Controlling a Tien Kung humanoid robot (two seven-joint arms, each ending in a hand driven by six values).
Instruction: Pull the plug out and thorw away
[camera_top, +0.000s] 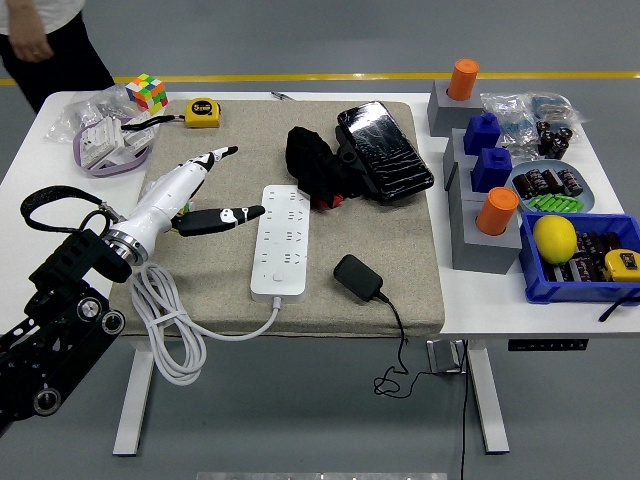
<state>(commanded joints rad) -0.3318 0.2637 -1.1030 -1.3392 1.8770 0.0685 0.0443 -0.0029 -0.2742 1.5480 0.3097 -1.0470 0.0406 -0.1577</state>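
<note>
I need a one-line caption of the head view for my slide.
Left hand, fingers spread, hovers beside the white power strip on the beige mat; the black plug lies unplugged to its right.

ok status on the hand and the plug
Left hand open, beside power strip. Black plug lies unplugged on mat. Nothing blocking. Right hand out of view.

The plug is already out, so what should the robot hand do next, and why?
Probably reach right and down toward the black plug lying loose on the mat to the right of the white power strip. The left hand hovers open left of the strip, holding nothing, and the plug has yet to be thrown away.
</note>
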